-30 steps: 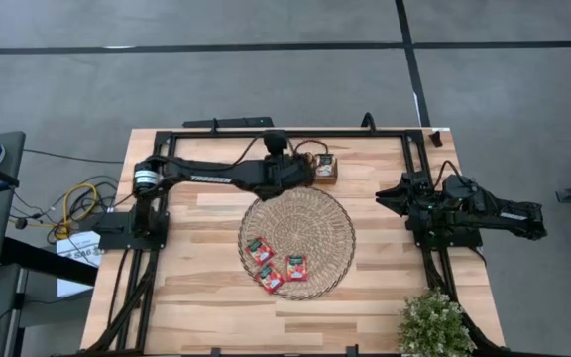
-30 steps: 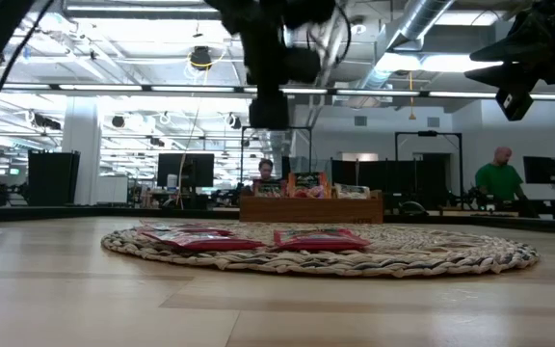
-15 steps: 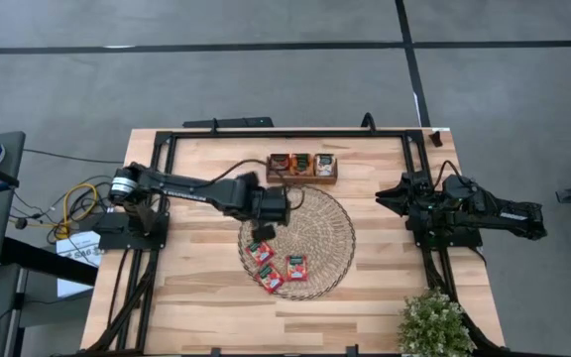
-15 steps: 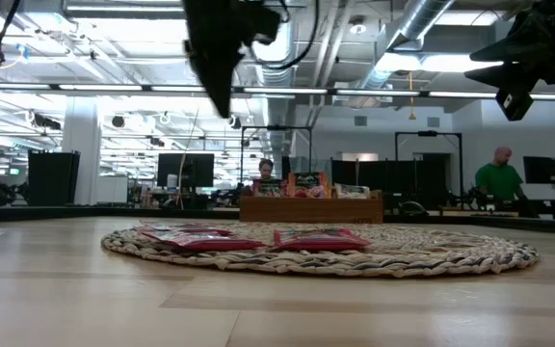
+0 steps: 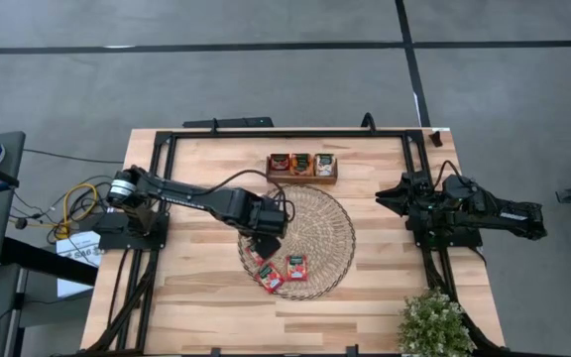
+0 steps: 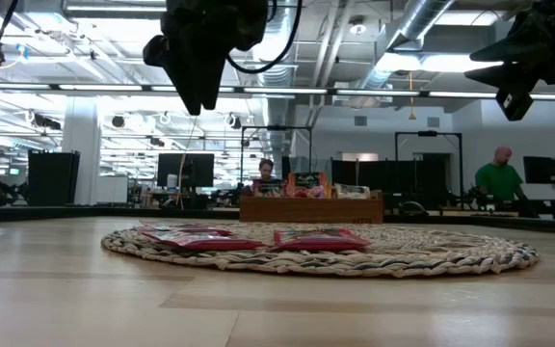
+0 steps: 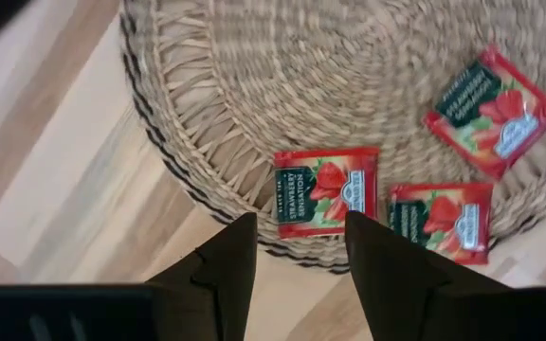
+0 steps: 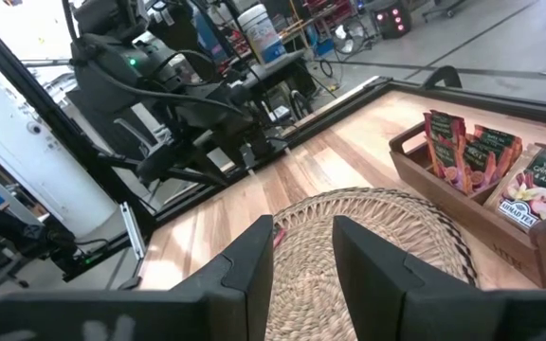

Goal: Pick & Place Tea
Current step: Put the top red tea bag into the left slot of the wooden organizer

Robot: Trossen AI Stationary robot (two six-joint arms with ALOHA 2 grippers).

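Above the mat (image 5: 310,223) on the desk (image 5: 196,288), left gripper (image 7: 297,251) open over a red sachet (image 7: 327,190), holding nothing; at the desk's right edge, right gripper (image 5: 385,197) parked, open, empty.

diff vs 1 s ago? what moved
The left arm swung back from the wooden tray to the near left part of the woven mat. Its left pincer, open and empty, now hangs over one of the three red tea sachets, none of which shifted. The right pincer stayed parked at the table's right edge.
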